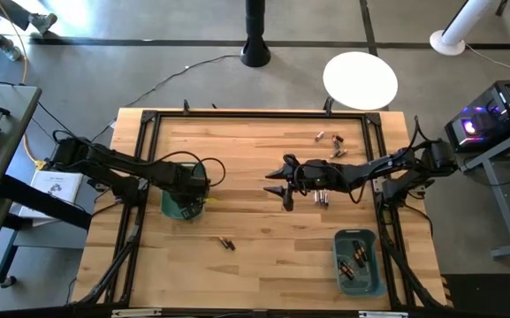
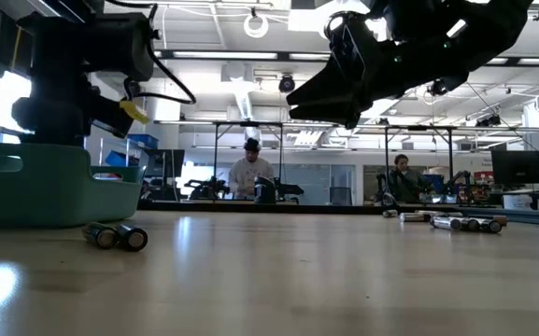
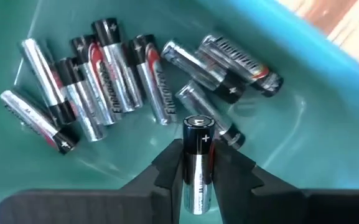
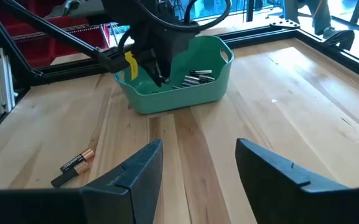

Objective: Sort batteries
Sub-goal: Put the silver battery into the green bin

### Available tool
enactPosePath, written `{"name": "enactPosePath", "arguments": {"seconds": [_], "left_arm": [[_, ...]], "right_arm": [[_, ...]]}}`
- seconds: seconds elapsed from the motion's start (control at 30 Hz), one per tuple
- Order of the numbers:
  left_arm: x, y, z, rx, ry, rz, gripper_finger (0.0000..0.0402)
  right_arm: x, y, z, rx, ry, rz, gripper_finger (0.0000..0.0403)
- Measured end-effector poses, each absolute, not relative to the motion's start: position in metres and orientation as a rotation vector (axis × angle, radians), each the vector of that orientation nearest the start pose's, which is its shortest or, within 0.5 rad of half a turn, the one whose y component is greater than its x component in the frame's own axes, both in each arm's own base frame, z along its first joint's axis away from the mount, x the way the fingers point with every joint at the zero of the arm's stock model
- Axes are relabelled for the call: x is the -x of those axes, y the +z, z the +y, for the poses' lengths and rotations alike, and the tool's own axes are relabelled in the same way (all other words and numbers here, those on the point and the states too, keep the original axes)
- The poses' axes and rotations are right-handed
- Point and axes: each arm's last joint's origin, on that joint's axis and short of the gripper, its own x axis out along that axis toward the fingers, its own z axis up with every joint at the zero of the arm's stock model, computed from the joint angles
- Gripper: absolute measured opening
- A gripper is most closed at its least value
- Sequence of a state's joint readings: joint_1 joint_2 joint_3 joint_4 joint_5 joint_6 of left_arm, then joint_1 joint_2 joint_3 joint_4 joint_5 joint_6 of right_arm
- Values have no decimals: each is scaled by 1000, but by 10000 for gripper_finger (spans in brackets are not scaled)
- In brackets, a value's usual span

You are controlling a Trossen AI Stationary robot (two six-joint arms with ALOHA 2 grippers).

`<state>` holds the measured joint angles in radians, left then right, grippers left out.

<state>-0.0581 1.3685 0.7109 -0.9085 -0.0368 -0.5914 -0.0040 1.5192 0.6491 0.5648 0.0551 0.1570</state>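
Observation:
My left gripper [image 3: 198, 177] reaches down into the left teal bin [image 1: 182, 201] and is shut on one silvery battery [image 3: 198, 155]. Several silvery batteries [image 3: 104, 87] lie on that bin's floor. My right gripper [image 4: 198, 168] hangs open over the middle of the table [image 1: 285, 181], with nothing between its fingers. Two dark, copper-ended batteries [image 1: 226, 242] lie loose on the wood near the table's front. More loose batteries lie under the right arm [image 1: 321, 196] and by the far edge [image 1: 330, 139]. My left gripper pinches the silvery battery by its long sides [image 3: 196, 180] between its two fingers. The fingers come from above, pointing down into the bin, and lie along the battery. Its black plus end [image 3: 199, 124] points up toward the wrist; whether the other end touches the floor I cannot tell.
A second teal bin [image 1: 358, 262] with dark batteries stands at the front right. A black frame [image 1: 237, 113] runs around the wooden table. In the low view the two loose batteries [image 2: 117, 236] lie just in front of the left bin [image 2: 35, 182].

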Motion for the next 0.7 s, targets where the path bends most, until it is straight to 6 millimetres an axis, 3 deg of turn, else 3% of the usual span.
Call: {"name": "enactPosePath", "arguments": {"seconds": [0.27, 0.4, 0.53, 0.7], "left_arm": [[-194, 159, -6, 407, 472, 1531, 135], [-194, 164, -4, 412, 487, 1547, 159], [-203, 186, -3, 394, 530, 1487, 162], [-221, 225, -5, 302, 535, 1224, 157]], "right_arm": [[-302, 189, -3, -148, -83, 309, 196], [-294, 188, -3, -154, -94, 399, 196], [-272, 192, -7, -218, -165, 563, 196], [-237, 194, -14, -258, -376, 780, 196]]}}
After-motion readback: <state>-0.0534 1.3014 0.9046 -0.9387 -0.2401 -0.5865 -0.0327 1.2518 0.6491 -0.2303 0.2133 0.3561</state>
